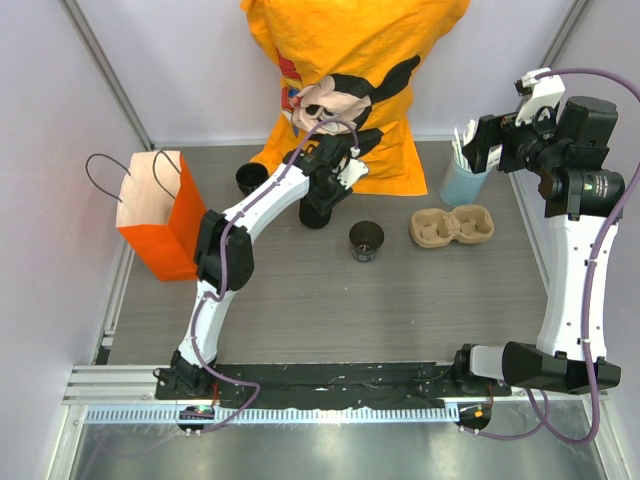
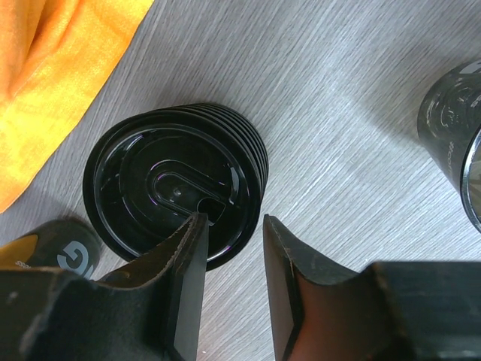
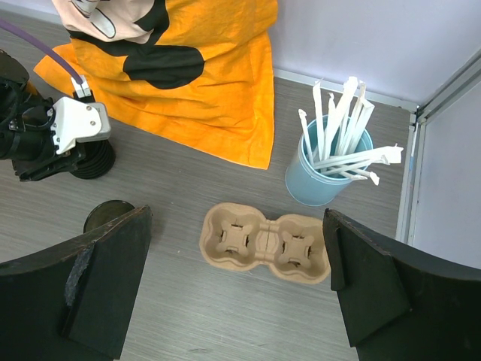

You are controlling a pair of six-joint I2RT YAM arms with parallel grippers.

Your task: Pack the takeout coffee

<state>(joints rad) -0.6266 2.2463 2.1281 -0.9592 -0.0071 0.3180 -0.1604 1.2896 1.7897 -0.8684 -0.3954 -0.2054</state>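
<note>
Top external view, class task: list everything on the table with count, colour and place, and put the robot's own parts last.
paper bag: one, orange, upright, far left.
takeout coffee cup: one, black, at the back, between bag and left gripper.
lid stack: one, black, beneath the left gripper.
printed cup: one, black with white print, open, centre.
cup carrier: one, tan, two empty wells, right of centre.
tub: one, pale blue, back right.
straws: several, white, in the tub.
cloth: one, orange with a cartoon print, back centre.
left gripper: open, at the lid stack's rim.
right gripper: open, raised, back right.
</note>
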